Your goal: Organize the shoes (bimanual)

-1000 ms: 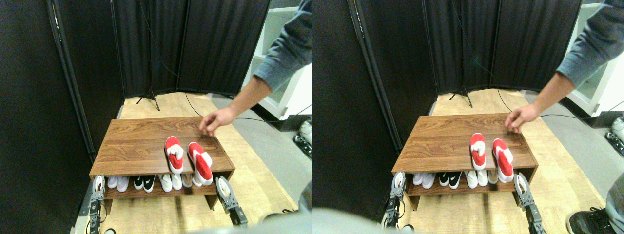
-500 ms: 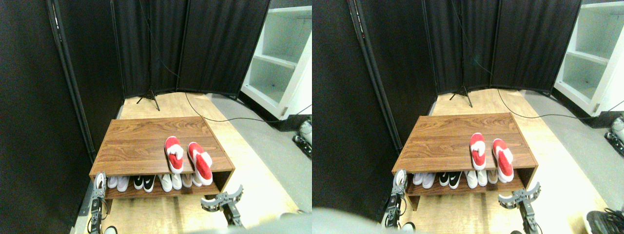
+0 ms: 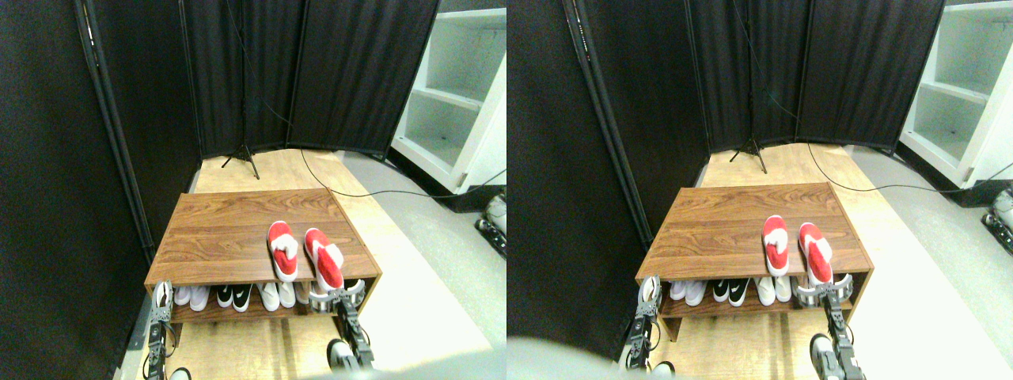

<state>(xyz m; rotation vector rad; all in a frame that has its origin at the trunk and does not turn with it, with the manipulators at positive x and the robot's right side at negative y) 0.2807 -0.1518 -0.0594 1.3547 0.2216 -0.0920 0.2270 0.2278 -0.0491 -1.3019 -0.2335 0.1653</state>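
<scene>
Two red slip-on shoes with white patches lie side by side on the right part of the wooden rack top (image 3: 229,237). The left shoe (image 3: 282,248) points away from me. The right shoe (image 3: 322,255) has its heel hanging over the front edge. My right gripper (image 3: 336,294) is open, its jaws spread wide on either side of that heel just below the edge. Low at the rack's front left corner is my left gripper (image 3: 161,297), standing upright and away from both red shoes.
A row of white and black-and-white shoes (image 3: 237,295) fills the lower shelf under the top. Black curtain panels (image 3: 316,71) stand behind and to the left. A white shelf unit (image 3: 455,103) is at the right. A cable (image 3: 372,192) crosses the floor.
The person's arm has left the view. My right gripper spread its jaws and moved left and up from the rack's right corner to the right red shoe's heel. The left arm stayed put.
</scene>
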